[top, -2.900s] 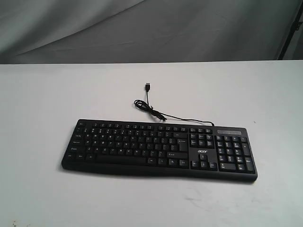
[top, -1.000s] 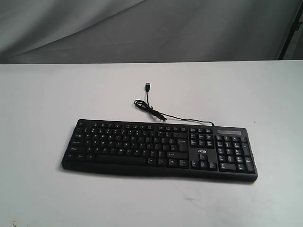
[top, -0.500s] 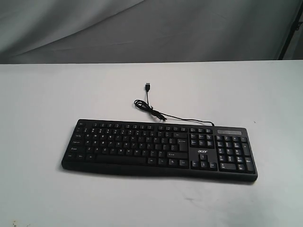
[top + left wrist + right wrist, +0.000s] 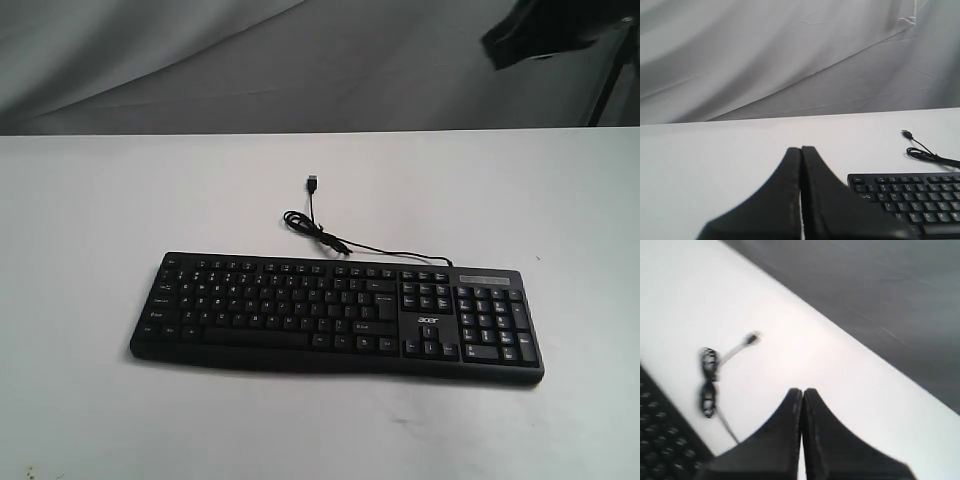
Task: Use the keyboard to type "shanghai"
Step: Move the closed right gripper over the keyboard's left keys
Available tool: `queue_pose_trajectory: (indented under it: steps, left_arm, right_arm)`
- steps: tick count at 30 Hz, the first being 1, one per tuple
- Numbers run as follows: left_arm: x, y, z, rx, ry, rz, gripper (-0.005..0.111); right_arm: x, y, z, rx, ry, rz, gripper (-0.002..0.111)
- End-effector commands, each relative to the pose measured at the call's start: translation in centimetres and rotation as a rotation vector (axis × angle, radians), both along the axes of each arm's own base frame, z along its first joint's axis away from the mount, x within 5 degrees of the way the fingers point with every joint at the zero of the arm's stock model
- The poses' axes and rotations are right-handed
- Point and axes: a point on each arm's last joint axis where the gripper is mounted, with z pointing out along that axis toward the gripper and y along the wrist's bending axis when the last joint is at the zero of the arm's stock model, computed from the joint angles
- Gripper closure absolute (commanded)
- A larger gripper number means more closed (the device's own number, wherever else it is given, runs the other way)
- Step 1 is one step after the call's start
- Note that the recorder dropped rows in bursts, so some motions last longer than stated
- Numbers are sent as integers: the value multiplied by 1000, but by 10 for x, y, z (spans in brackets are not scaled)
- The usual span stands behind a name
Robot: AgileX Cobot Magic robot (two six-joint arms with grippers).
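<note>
Your keyboard (image 4: 335, 312) lay flat on the white desk (image 4: 90, 200), its long side running across the exterior view. The number pad sat at the right end, and the acer logo (image 4: 428, 320) showed between the main keys and the pad. Its thin cable (image 4: 390, 250) left the back edge, ran into a small coil (image 4: 296, 220) and ended in the USB plug (image 4: 312, 183), which lay loose on the desk behind the keys.

Your left claw (image 4: 801, 149) was pinched together, fingers touching along their length and gripping nothing. It pointed out over bare desk, with the keyboard's left end in sight but apart from it.

Your right claw (image 4: 802, 390) was pressed closed too and was empty. It was held over the desk behind the keyboard, looking down on the coil and plug, though that view was blurred.

A dark shape (image 4: 545, 30) showed at the upper right of the exterior view against the grey backdrop (image 4: 200, 70); it was your right claw. Neither claw touched a key.
</note>
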Motion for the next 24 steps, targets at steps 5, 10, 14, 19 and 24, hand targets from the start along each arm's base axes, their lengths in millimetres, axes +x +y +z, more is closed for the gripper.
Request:
queue_pose_trajectory:
  steps: [5, 10, 14, 19, 24]
  left_arm:
    - [0, 0, 0, -2, -7, -6, 107]
    - [0, 0, 0, -2, -7, -6, 107]
    - [0, 0, 0, -2, -7, -6, 107]
    - [0, 0, 0, -2, -7, -6, 107]
    - [0, 0, 0, -2, -7, -6, 107]
  right_arm:
    - [-30, 116, -51, -84, 50, 375, 108]
    - [-56, 172, -100, -164, 87, 579, 108]
    - [-67, 203, -134, -205, 47, 635, 108]
    - [-79, 230, -167, -241, 16, 678, 108]
    - [-73, 250, -183, -212, 96, 693, 108]
